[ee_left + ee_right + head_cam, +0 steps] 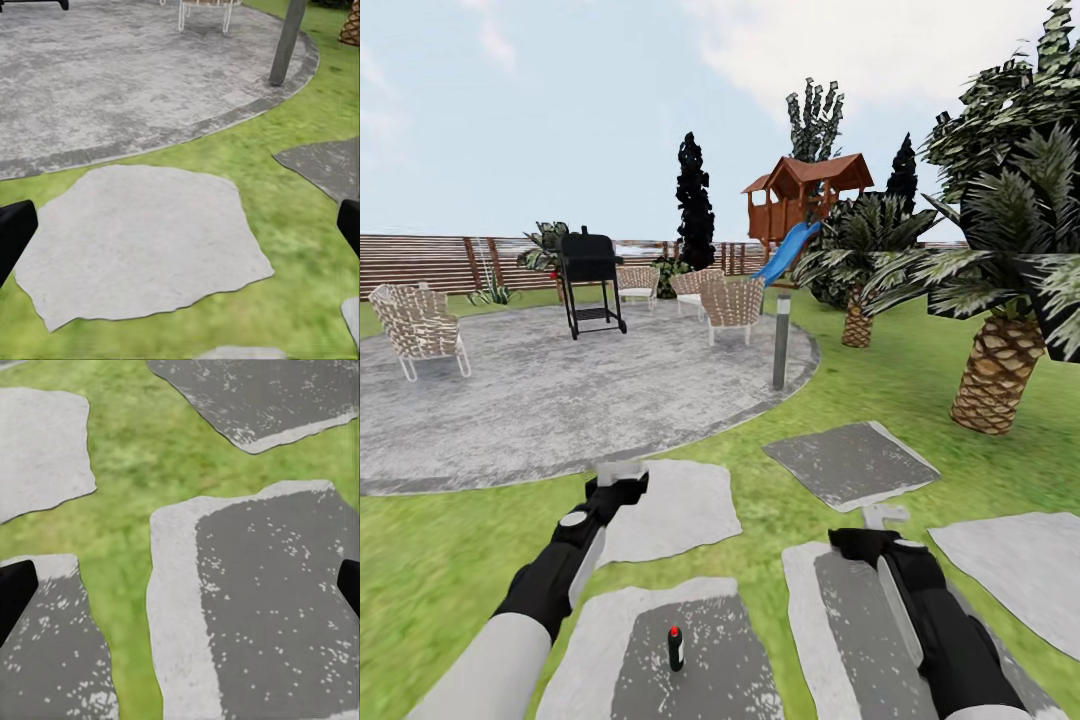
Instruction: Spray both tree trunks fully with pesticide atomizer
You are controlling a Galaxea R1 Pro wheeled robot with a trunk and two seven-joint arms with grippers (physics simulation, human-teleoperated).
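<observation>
The atomizer [676, 648] stands upright on a grey paving slab [720, 690] low in the head view, between the two arms and close to the robot. It is a slim dark sprayer with a red tip, and nothing touches it.

The left hand [622, 478] hangs out ahead over a pale slab [680, 510], well past the atomizer. In the left wrist view its fingertips [15, 229] sit at opposite edges of the picture, so the hand is spread and empty. The right hand [872, 528] hovers over another slab to the right of the atomizer; its fingertips [13, 585] likewise stand wide apart with only stone and grass between them.

Beyond the arms lie a round paved patio [540, 400] with wicker chairs [420, 328], a black grill [591, 275] and a grey bollard lamp [782, 340]. Palms [1000, 300] stand to the right, with a wooden playhouse [805, 195] and blue slide behind, and a slatted fence [450, 262] closes the lawn [900, 390].

By my reading, the task is barely begun. The atomizer is not yet picked up, and no thick bare trunk of the kind to be sprayed is plainly in sight here, so all the spraying remains. The first grasp looks fiddly: the sprayer is thin, upright and easy to knock over.
</observation>
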